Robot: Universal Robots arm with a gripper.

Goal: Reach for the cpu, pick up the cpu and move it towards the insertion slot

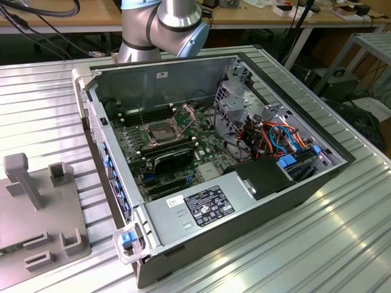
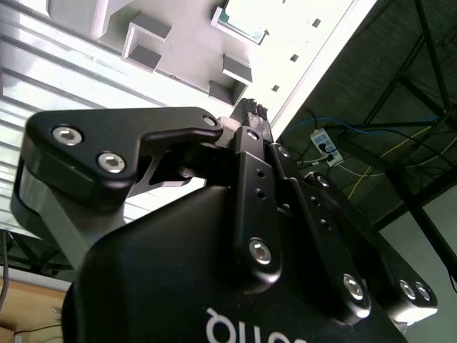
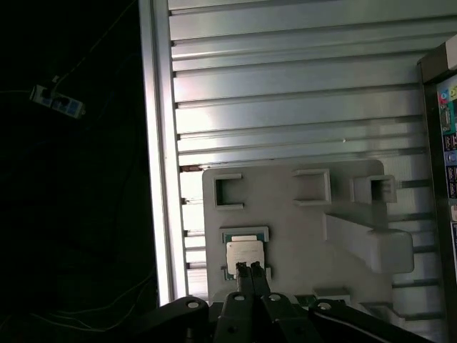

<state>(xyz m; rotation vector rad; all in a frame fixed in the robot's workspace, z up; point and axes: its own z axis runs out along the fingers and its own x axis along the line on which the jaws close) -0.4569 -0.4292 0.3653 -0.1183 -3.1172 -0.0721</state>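
Note:
The cpu (image 3: 243,251), a pale silver square chip, lies flat in a small framed nest on the grey fixture plate (image 3: 300,221). In the first wrist view my gripper (image 3: 248,269) hovers over the chip's near edge with its fingers pressed together and nothing between them. The second wrist view shows the gripper (image 2: 254,111) some way above the cpu (image 2: 241,17). In the exterior view the insertion slot (image 1: 160,130) sits on the motherboard inside the open computer case, its metal plate hinged up. The fixture plate (image 1: 36,207) lies at the exterior view's left.
Upright posts and brackets (image 3: 368,239) rise from the fixture plate beside the chip's nest. The case wall (image 1: 101,152) stands between the plate and the motherboard. Inside are a black heatsink (image 1: 174,157), a drive cage (image 1: 238,104) and a labelled power supply (image 1: 204,207). The ribbed table's edge (image 3: 158,179) runs close to the plate.

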